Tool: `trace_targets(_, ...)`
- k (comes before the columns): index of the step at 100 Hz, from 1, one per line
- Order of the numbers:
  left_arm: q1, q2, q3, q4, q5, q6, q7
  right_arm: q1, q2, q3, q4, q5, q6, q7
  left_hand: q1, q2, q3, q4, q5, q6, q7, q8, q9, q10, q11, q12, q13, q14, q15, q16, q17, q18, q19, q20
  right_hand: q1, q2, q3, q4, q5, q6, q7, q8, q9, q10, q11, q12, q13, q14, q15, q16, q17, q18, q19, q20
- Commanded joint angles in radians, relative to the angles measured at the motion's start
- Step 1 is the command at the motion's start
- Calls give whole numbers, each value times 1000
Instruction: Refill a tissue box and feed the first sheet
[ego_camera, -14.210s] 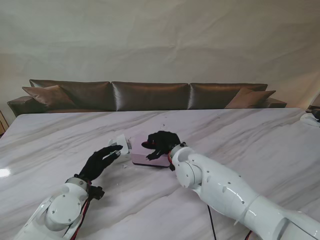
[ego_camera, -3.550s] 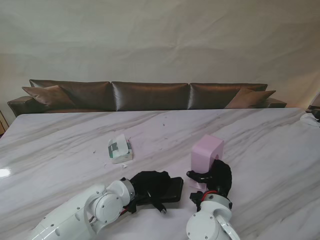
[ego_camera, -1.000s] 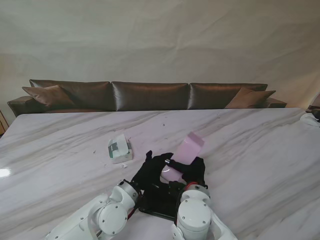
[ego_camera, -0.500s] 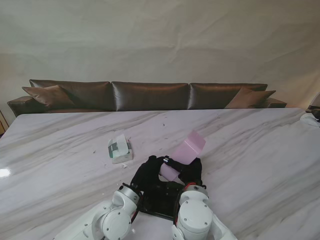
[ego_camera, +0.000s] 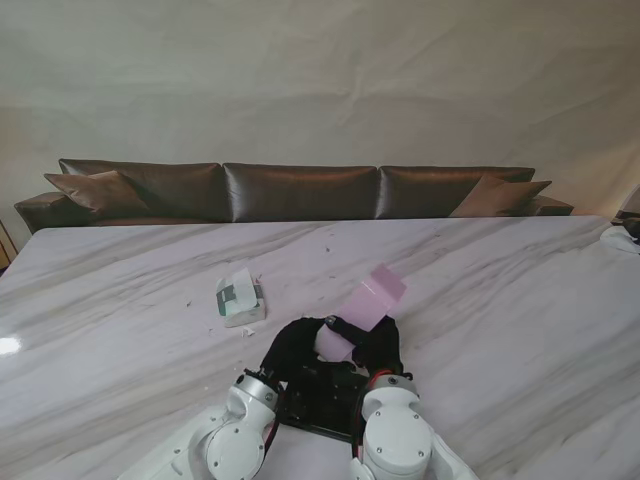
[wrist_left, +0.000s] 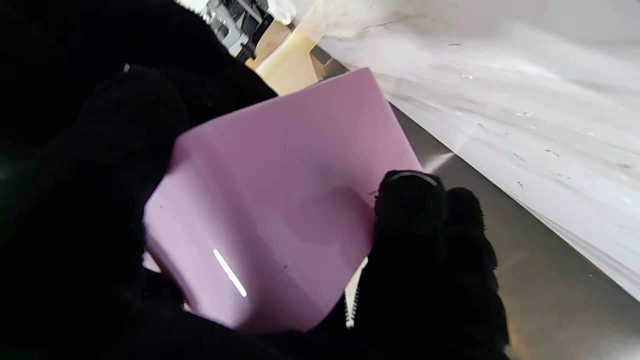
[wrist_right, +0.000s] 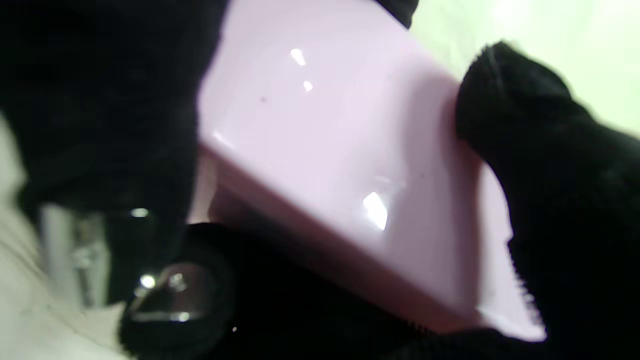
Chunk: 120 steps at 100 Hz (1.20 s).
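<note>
The pink tissue box cover is tilted off the table, its far end raised, just beyond the black base that lies between my wrists. My right hand grips its near end from the right. My left hand reaches in from the left with fingers on the same end. In the left wrist view a gloved fingertip presses on the pink cover. The right wrist view shows the pink cover clamped between black fingers. The tissue pack, white and green, lies on the table to the left, apart from both hands.
The marble table stretches wide on both sides. A brown sofa runs behind its far edge. A small dark and white object sits at the far right edge.
Since 3.5 s ago the pink cover has come left from standing upright to tilt over the black base. Over the last half second it dropped slightly, both hands staying on it.
</note>
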<state>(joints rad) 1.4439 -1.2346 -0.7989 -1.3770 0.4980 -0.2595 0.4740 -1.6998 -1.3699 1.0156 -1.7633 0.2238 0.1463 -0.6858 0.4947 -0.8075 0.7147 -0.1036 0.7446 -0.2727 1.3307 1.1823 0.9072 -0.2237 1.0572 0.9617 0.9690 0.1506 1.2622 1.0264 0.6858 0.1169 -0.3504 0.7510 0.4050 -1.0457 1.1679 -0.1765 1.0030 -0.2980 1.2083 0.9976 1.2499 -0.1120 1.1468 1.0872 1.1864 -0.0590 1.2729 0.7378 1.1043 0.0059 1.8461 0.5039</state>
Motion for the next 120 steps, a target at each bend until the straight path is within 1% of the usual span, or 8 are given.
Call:
trace_targets(1, 1, -16, -11, -4, 4, 6, 11, -11, -8, -10, 5, 10, 9, 9, 53, 142, 264, 7, 46, 10, 46, -19, 162, 65, 166, 40, 101, -56, 60, 5, 46, 4, 2135, -6, -14, 44, 25, -6, -55, -7, -17, -75, -25, 97, -34, -34, 107, 182, 106, -10, -39, 20, 16, -2)
trace_targets(22, 9, -13, -23, -20, 26, 30, 28, -5, -11, -10, 14, -5, 22, 1, 39, 118, 333, 100, 118, 97, 105, -4, 222, 78, 181, 36, 162, -27, 75, -5, 92, 35, 2154, -1, -28, 72, 0, 1, -182, 26, -49, -306, -118, 120, -97, -98, 6, 221, 37, -4, -140, 50, -40, 9)
trace_targets(43, 4, -3, -31, -27, 73, 70, 33, -15, -4, 3, 10, -43, 20, 6, 75, 59, 353, 296, 115, 93, 108, 41, 226, 48, 182, 58, 175, -59, 61, -4, 114, 16, 2141, -17, -121, 253, -79, 137, -254, 177, -254, -410, -246, 164, -243, -242, -158, 277, -161, -35, -298, 93, -161, 45)
trace_targets(50, 2, -2, -35, -27, 82, 80, 38, -24, 1, 11, 2, -50, 10, 11, 84, 36, 381, 334, 121, 88, 108, 44, 240, 52, 188, 71, 189, -61, 64, -2, 127, 18, 2141, -20, -140, 278, -99, 149, -274, 231, -365, -425, -279, 187, -338, -327, -207, 289, -284, -83, -339, 106, -201, 52)
trace_targets(75, -4, 0, -50, -37, 98, 114, 45, -60, 30, 46, -18, -125, 17, 71, 92, 26, 392, 371, 132, 97, 111, 43, 259, 65, 189, 85, 213, -57, 68, 3, 147, 26, 2146, -17, -162, 361, -217, 172, -332, 319, -586, -617, -344, 240, -622, -630, -359, 290, -672, -257, -576, 198, -511, 28)
trace_targets(80, -5, 0, -53, -40, 99, 119, 46, -67, 37, 54, -21, -128, 15, 93, 94, 24, 394, 376, 134, 100, 111, 42, 264, 67, 187, 85, 219, -56, 68, 3, 154, 28, 2147, -16, -181, 422, -321, 277, -358, 330, -620, -656, -385, 248, -670, -687, -409, 279, -765, -316, -625, 210, -585, 32)
trace_targets(86, -8, 0, -55, -42, 101, 125, 47, -74, 45, 62, -23, -126, 10, 117, 95, 23, 395, 380, 137, 104, 112, 40, 268, 70, 186, 86, 224, -52, 68, 3, 157, 31, 2148, -14, -251, 384, -295, 354, -395, 341, -650, -681, -447, 258, -712, -725, -474, 265, -843, -372, -667, 220, -643, 22)
trace_targets(120, -38, 12, -60, -34, 146, 156, 37, -114, 60, 92, -43, -166, 21, 143, 95, 23, 385, 378, 135, 93, 116, 30, 264, 68, 183, 87, 218, -53, 61, 6, 150, 31, 2141, -10, -277, 377, -261, 355, -435, 360, -655, -703, -526, 268, -723, -777, -540, 251, -883, -426, -690, 247, -687, 19)
